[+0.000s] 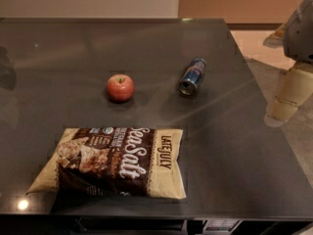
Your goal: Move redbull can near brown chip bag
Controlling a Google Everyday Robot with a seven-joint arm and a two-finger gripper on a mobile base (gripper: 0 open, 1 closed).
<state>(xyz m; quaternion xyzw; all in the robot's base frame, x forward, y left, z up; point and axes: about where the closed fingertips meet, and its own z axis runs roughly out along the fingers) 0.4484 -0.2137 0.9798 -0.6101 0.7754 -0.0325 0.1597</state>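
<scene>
redbull can (192,76) lay sideways, left of gripper (277,112) at far right | silver end nearward | grip state: couldn't tell

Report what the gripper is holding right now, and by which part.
Nothing is held. The gripper hangs past the right edge of the table, apart from every item; the redbull can lies on its side on the table, untouched.
</scene>
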